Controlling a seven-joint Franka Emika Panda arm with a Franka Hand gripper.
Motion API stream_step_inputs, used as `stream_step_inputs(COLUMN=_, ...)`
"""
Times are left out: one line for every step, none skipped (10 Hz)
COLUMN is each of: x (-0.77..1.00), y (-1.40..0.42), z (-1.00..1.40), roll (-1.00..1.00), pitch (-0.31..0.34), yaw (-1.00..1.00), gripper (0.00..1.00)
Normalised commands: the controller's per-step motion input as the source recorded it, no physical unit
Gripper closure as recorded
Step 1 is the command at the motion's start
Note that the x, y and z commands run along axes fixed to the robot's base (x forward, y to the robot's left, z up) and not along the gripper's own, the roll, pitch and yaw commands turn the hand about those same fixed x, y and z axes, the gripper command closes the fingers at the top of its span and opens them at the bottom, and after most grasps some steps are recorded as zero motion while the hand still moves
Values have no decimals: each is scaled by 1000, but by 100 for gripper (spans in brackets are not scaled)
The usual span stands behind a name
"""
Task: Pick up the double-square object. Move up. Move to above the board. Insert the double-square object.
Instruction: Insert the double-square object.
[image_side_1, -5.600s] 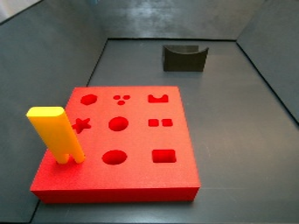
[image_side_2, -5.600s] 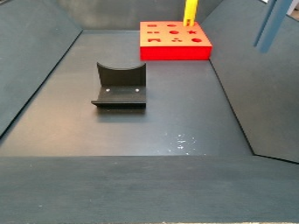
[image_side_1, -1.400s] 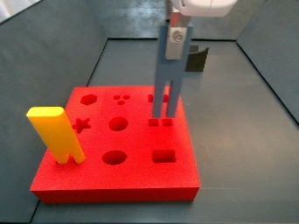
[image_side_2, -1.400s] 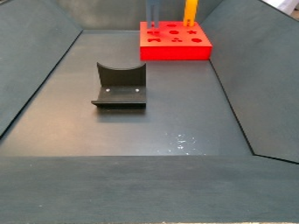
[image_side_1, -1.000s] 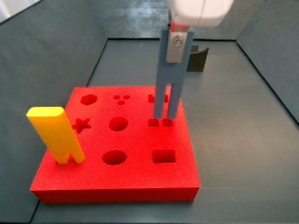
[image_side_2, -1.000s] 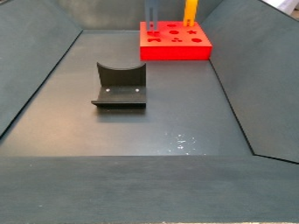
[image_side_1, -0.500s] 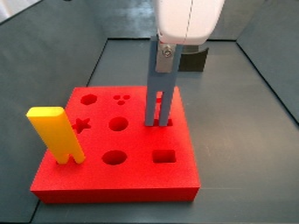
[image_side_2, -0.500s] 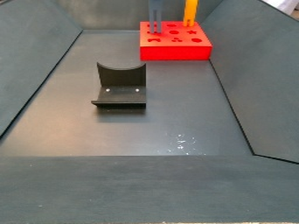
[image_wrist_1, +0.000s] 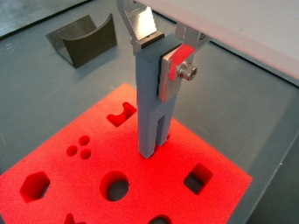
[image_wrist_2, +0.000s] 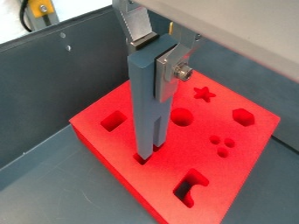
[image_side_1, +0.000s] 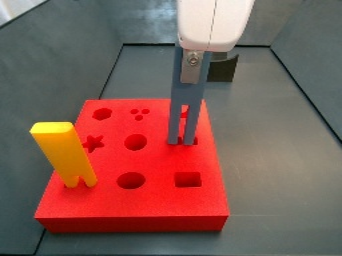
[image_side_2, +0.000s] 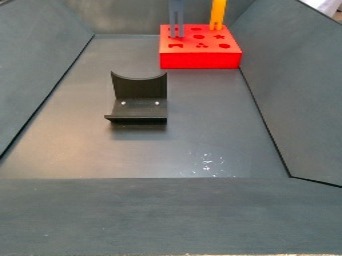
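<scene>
The claw (image_wrist_1: 158, 48) pinches the top of the double-square object (image_wrist_1: 153, 109) and holds it straight up — so both little prongs can go into the two square holes in the board (image_side_1: 127, 195) right under the claw.

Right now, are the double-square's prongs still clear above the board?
Yes. In a side view the double-square object, held by the gripper, has its prong tips still just above the paired square cut-outs of the board.
</scene>
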Motion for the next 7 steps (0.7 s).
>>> stream_step_inputs(x=166, y=0, z=-300, roll=29, pitch=16, yaw=-154, gripper=100)
stream_step_inputs(x=94, y=0, z=-354, roll=40, pitch=10, yaw=0, gripper=100)
stream_step_inputs(x=0, y=0, z=-386, roll=63, pitch=0, yaw=54, gripper=100)
stream_step_inputs(x=0, y=0, z=-406, roll=79, pitch=0, yaw=54, gripper=100)
stream_step_inputs(x=0, y=0, z=-411, roll=79, pitch=0, yaw=31, gripper=100)
stream_step_inputs(x=0, y=0, z=-360, roll=63, pitch=0, yaw=0, gripper=100)
stream_step_inputs(x=-26, y=0, z=-423, roll=129, pitch=0, yaw=0, gripper=100)
